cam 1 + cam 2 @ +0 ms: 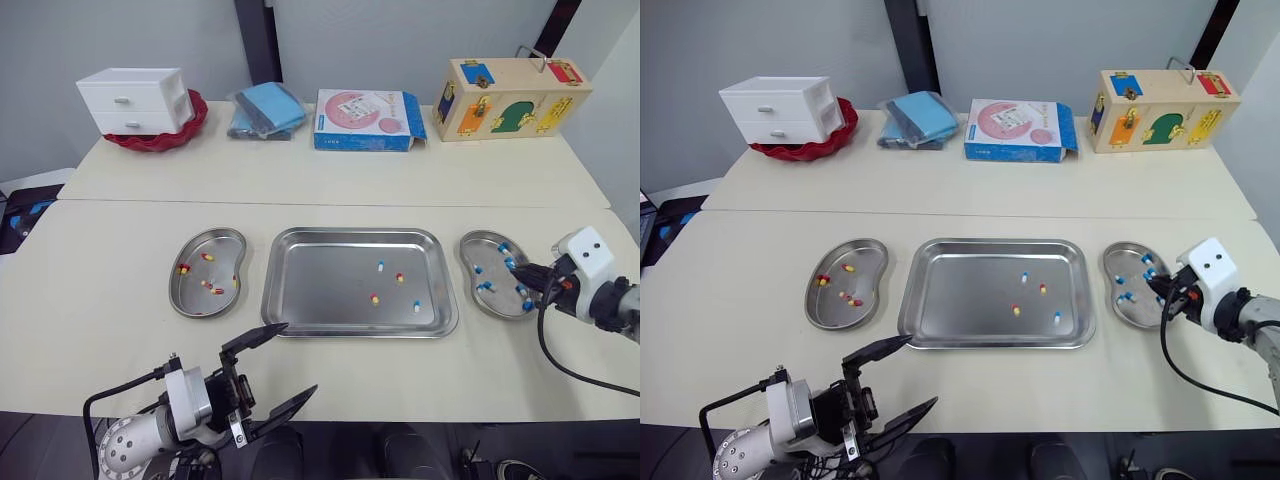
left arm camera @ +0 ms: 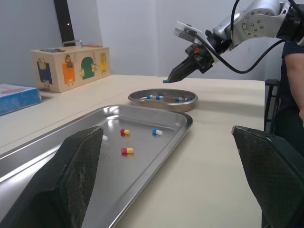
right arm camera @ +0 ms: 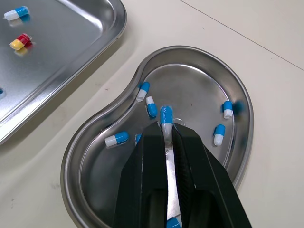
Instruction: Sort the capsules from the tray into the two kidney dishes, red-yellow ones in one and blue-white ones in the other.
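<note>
The right gripper (image 3: 167, 129) has its fingers (image 3: 190, 156) clamped on one blue-white capsule (image 3: 165, 115), which is held tip-out just above the right kidney dish (image 3: 190, 76), at the right edge of the left eye view. To finish well, I judge the fingers should part low over the dish's bare middle, so the capsule neither bounces out nor knocks the others.

That dish holds at least five blue-white capsules, with perhaps more hidden behind the fingers. The tray (image 1: 320, 290) at centre holds four: two red-yellow and two blue-white. The left kidney dish (image 1: 195, 300) has four or five red-yellow ones.

At lower left the left gripper (image 1: 296, 358) hovers over the desk (image 1: 100, 280), its fingers wide apart and empty.
</note>
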Motion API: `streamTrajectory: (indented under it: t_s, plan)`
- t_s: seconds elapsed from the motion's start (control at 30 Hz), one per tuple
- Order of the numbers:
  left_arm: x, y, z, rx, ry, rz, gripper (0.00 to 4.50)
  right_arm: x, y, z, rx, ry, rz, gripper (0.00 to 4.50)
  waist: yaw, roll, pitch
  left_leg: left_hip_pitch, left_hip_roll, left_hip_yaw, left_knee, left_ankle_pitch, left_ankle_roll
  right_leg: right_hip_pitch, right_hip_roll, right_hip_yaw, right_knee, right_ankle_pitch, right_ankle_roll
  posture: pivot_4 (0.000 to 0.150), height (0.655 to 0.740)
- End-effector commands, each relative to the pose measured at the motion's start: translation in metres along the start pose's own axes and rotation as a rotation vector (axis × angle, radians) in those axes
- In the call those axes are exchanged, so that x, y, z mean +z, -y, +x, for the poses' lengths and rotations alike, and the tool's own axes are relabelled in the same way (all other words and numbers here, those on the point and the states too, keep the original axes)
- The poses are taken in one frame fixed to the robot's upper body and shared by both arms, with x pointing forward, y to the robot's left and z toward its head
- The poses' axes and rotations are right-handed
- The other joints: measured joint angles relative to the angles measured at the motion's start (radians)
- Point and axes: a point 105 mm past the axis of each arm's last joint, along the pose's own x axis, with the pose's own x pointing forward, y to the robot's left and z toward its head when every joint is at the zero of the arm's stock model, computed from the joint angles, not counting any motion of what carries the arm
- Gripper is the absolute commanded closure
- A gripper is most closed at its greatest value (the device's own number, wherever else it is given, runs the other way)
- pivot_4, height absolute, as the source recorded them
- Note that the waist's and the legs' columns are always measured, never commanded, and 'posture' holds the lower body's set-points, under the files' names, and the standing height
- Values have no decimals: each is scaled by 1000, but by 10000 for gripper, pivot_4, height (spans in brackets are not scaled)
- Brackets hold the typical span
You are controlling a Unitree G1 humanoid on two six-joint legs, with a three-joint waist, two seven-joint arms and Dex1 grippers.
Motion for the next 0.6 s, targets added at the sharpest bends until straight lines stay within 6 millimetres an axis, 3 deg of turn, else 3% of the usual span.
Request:
streamTrajectory:
  t_s: [0.03,0.37,0.5,0.6]
  plan:
    - [3,-1,-1,11,7,21,0,9,6,-4,-28,13,-45,41552,0,0,0,0,0,0,0,0,0,0,0,0,0,0,0,1500,7400]
    - [4,-4,0,18,1,25,0,9,6,-5,-22,9,-51,15531,2,0,0,0,0,0,0,0,0,0,0,0,0,0,0,1500,7400]
    - [5,-5,2,24,-2,28,0,9,5,-5,-18,11,-53,2472,2,0,0,0,0,0,0,0,0,0,0,0,0,0,0,1500,7400]
    - [4,-8,1,37,-17,28,0,9,6,-5,-20,15,-51,783,2,0,0,0,0,0,0,0,0,0,0,0,0,0,0,1500,7400]
